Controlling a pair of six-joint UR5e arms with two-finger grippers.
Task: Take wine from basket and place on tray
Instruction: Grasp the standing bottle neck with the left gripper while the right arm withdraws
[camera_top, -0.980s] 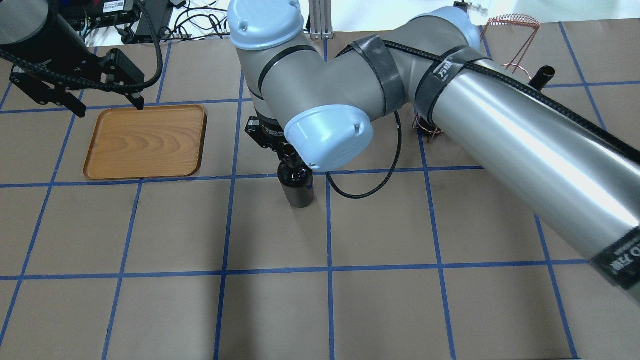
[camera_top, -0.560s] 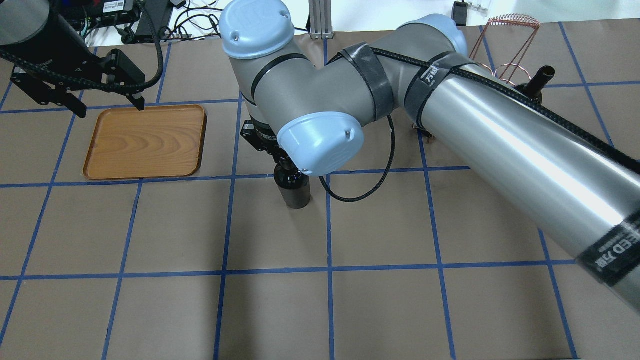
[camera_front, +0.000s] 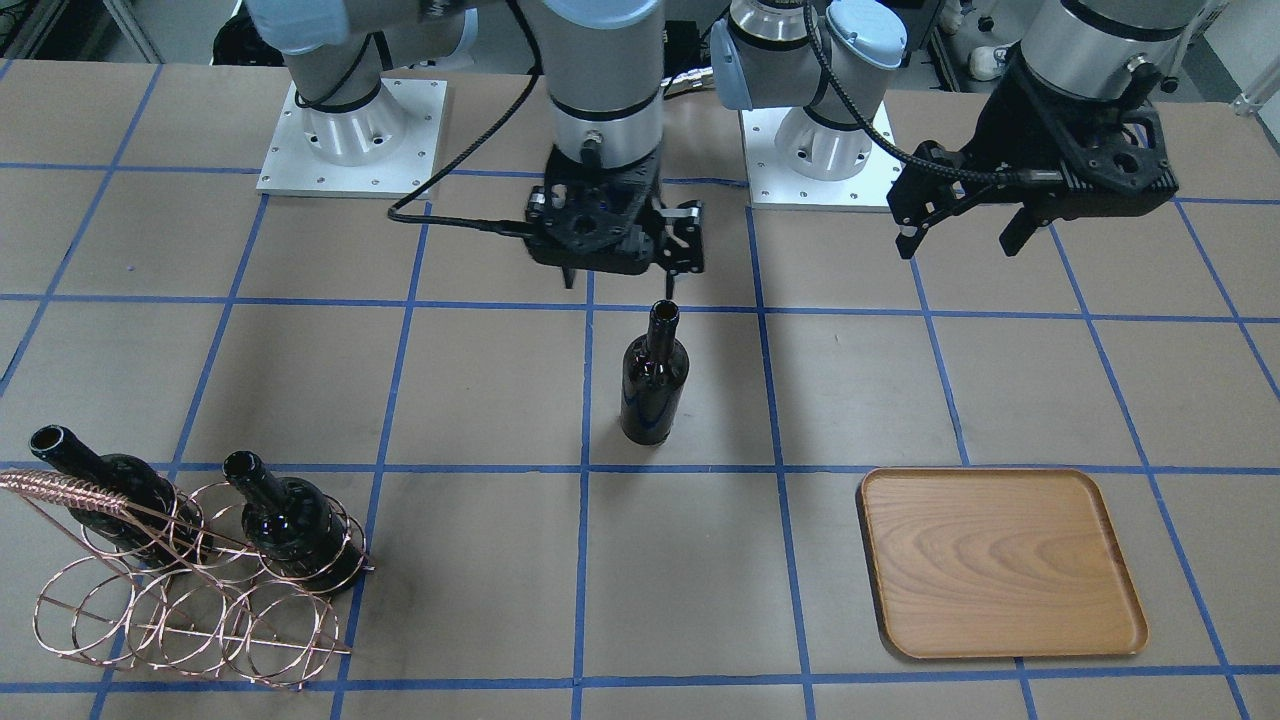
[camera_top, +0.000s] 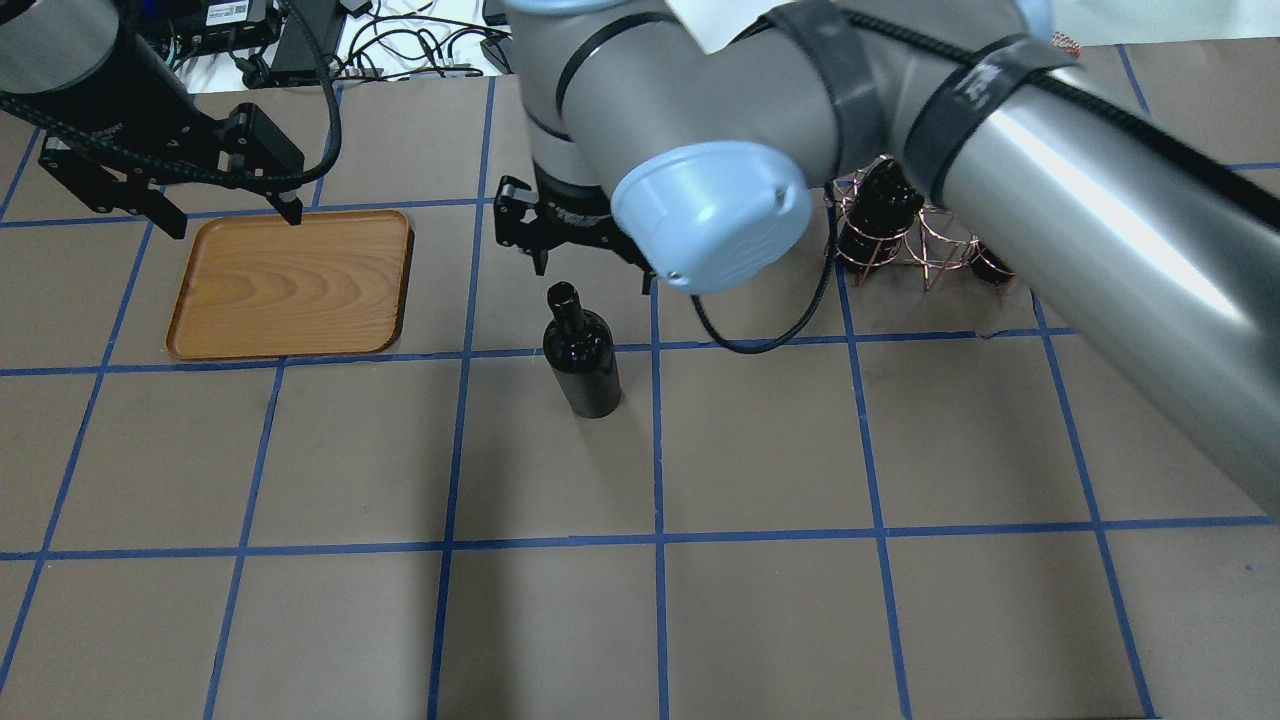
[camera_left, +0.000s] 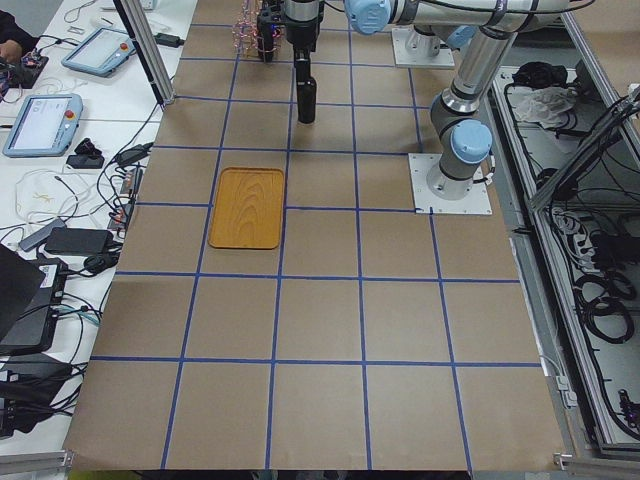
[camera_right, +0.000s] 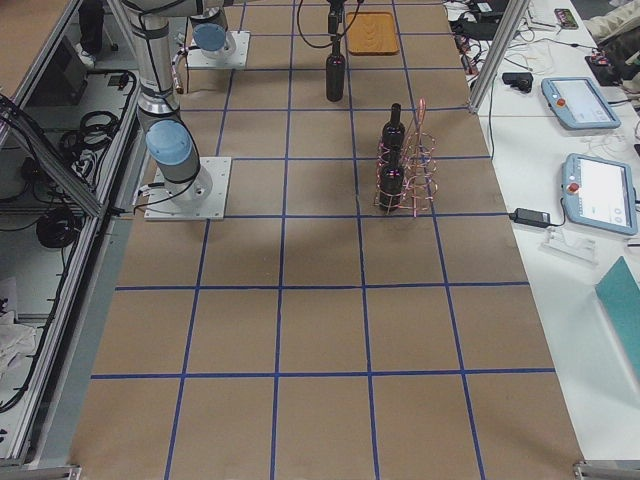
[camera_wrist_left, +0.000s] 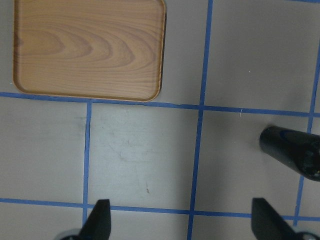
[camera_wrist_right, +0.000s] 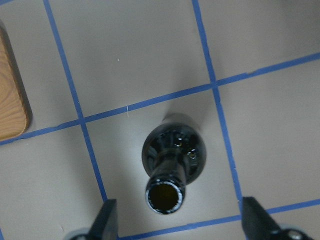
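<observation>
Upright wine beyond tray

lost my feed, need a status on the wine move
Right end effector open over the wine, not gripping. Left end effector open by the tray. The wine upright on the table, off the tray. Nothing between them.

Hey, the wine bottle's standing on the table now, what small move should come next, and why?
Probably bring the left gripper over to the wine bottle and its neck. The bottle stands upright and free; the right gripper hangs above it with jaws open, while the left gripper, also open, hovers by the empty tray.
</observation>
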